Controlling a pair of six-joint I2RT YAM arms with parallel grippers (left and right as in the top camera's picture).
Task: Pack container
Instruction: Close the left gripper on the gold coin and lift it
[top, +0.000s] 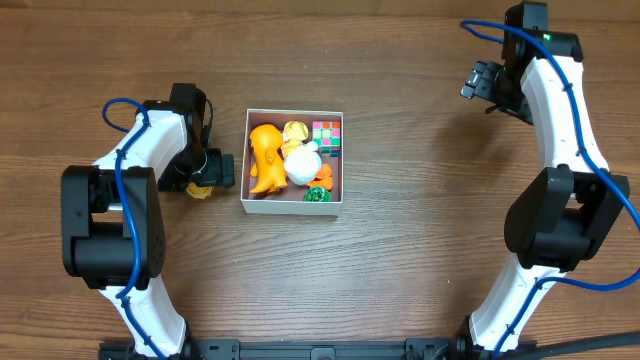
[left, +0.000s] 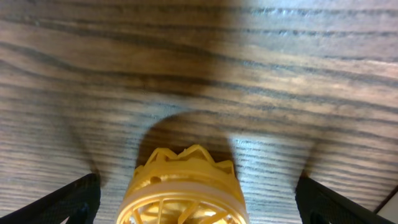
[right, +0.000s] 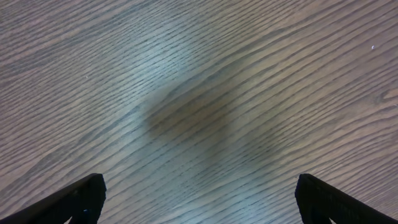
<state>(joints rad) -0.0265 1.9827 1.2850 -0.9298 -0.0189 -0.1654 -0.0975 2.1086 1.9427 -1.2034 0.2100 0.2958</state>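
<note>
The container (top: 291, 207), a square white-walled box, sits mid-table. It holds an orange figure (top: 265, 158), a yellow toy (top: 295, 131), a white ball (top: 300, 166), a colour cube (top: 326, 135) and small green and orange pieces. My left gripper (top: 207, 178) is low over the table just left of the box, open, with a yellow ribbed crown-topped toy (top: 199, 191) between its fingers. In the left wrist view the toy (left: 183, 180) stands between the spread jaws (left: 199, 202) with gaps on both sides. My right gripper (top: 481, 82) is open and empty at the far right.
Bare wood-grain table surrounds the box. The right wrist view shows only table under the open jaws (right: 199, 199). The arm bases stand at the near left and near right.
</note>
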